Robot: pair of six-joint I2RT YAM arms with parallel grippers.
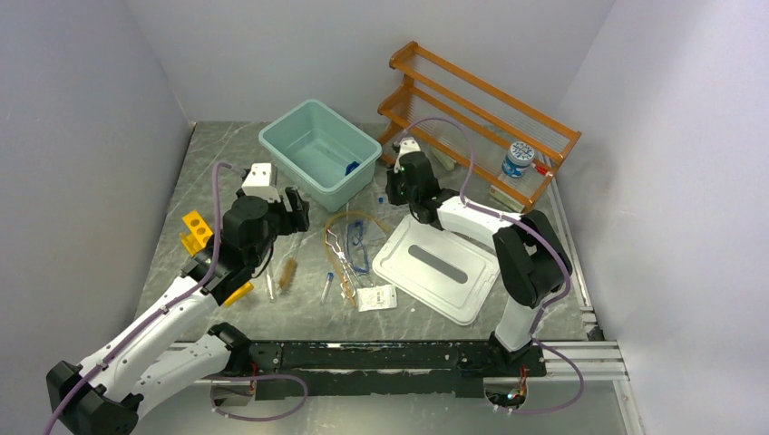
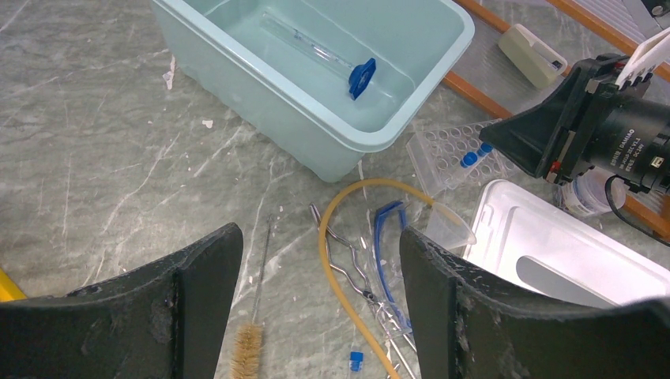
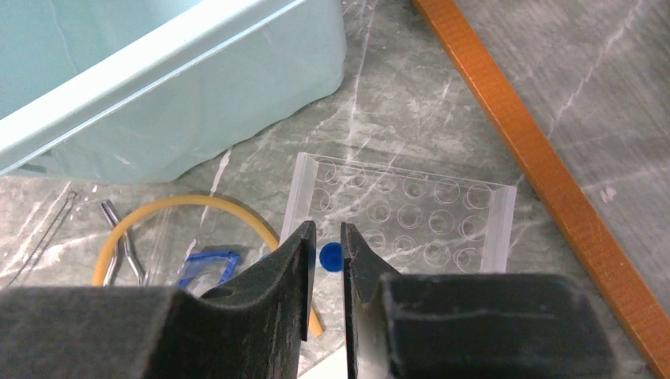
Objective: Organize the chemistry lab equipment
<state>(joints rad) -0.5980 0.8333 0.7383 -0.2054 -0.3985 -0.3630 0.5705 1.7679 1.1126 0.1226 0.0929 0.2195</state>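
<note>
My left gripper (image 1: 295,210) (image 2: 320,233) hangs open above the table. Below it lie a brush (image 2: 246,351), metal tongs (image 2: 345,272), amber tubing (image 2: 322,249) and blue-framed goggles (image 2: 379,257). My right gripper (image 1: 396,186) (image 3: 325,227) stands over a clear holed rack (image 3: 442,221) beside the teal bin (image 1: 272,145). Its narrow jaws are slightly open above a blue-capped vial (image 3: 331,257) standing in that rack. A blue-capped glass tube (image 2: 362,77) lies inside the bin. The yellow rack (image 1: 195,229) sits at the left, behind my left arm.
The orange shelf (image 1: 481,118) stands at the back right with a small jar (image 1: 518,159) on it. A white lid (image 1: 435,267) lies right of the loose items. A clear funnel (image 2: 450,225), a small vial (image 1: 326,285) and a white packet (image 1: 376,297) lie near it.
</note>
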